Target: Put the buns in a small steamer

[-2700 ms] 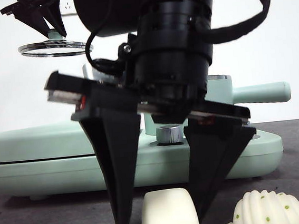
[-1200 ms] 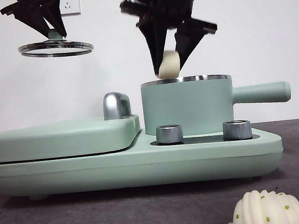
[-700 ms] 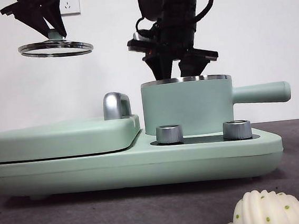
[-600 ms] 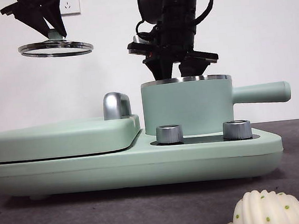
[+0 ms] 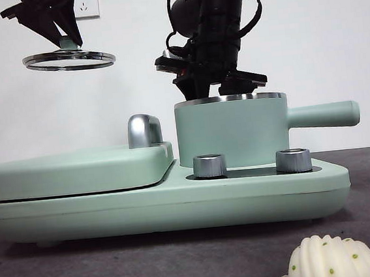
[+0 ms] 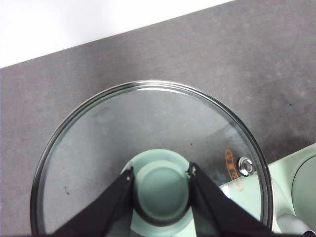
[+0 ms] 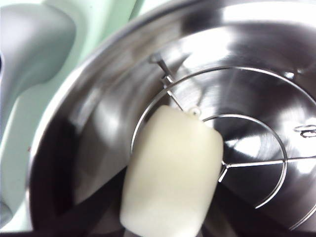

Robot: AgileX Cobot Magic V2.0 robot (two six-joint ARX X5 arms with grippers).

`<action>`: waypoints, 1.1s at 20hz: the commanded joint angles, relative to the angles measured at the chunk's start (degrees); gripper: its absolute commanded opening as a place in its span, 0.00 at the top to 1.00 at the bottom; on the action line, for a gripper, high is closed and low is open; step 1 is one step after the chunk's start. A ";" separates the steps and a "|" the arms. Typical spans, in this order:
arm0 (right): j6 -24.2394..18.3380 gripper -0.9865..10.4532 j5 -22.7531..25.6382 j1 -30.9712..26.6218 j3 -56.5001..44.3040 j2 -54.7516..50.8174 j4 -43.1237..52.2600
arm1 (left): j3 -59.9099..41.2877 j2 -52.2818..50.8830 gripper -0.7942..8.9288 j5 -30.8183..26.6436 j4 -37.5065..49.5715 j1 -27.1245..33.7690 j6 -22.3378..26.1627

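Cooker base (image 5: 165,202) filled the middle of the front view on the dark worktop (image 5: 119,269), flat grill cover (image 5: 77,172) at left, small steamer (image 5: 231,131) centre-right with its handle pointing to the right edge. Right gripper (image 5: 212,90) was down at the steamer's steel rim, tips dipped inside. Right wrist view showed the smooth bun (image 7: 170,175) over the wire rack (image 7: 247,158) in the steel bowl, leaning toward the wall; jaws were barely visible there, so I couldn't tell if they were pinching it or already spread. To do this step well, I'd judge: release only once the bun sits on the rack, part the jaws just enough, then lift straight up so the tips clear the rim without dragging the bun. Left gripper (image 6: 160,185) at upper left of the front view was pinching the green knob of the glass lid (image 5: 68,59), hanging well clear of the pot. Ribbed bun (image 5: 333,262) sat at the lower right on the worktop, not yet loaded.
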 commanded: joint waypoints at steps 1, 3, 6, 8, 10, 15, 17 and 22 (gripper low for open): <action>-0.83 0.65 0.31 0.39 1.51 1.57 1.18 | 2.10 0.94 0.90 0.55 1.16 -0.07 -0.07; -0.81 0.60 0.28 0.39 1.51 1.57 1.53 | 2.10 0.94 0.90 0.52 1.16 -0.07 -0.07; -0.81 0.60 0.26 0.39 1.57 1.53 1.97 | 2.10 0.94 0.90 0.55 1.16 -0.07 -0.07; -0.83 0.60 0.42 0.37 2.47 1.38 1.36 | 2.10 0.94 0.90 0.55 1.14 -0.07 -0.09; -0.85 0.60 1.53 0.07 4.94 1.31 -0.83 | 2.10 0.94 0.90 0.55 1.11 -0.07 -0.13; -1.31 0.60 4.37 -0.98 9.77 -1.20 -4.85 | 2.10 0.94 0.90 0.55 1.11 -0.07 -0.81; -1.81 0.60 4.20 -0.98 9.11 -4.09 -5.07 | 2.10 0.94 0.90 0.55 1.09 -0.07 -0.96; -1.88 0.60 3.87 -0.50 -2.43 -17.77 -5.16 | 2.10 0.94 0.90 0.55 1.11 -0.07 -1.14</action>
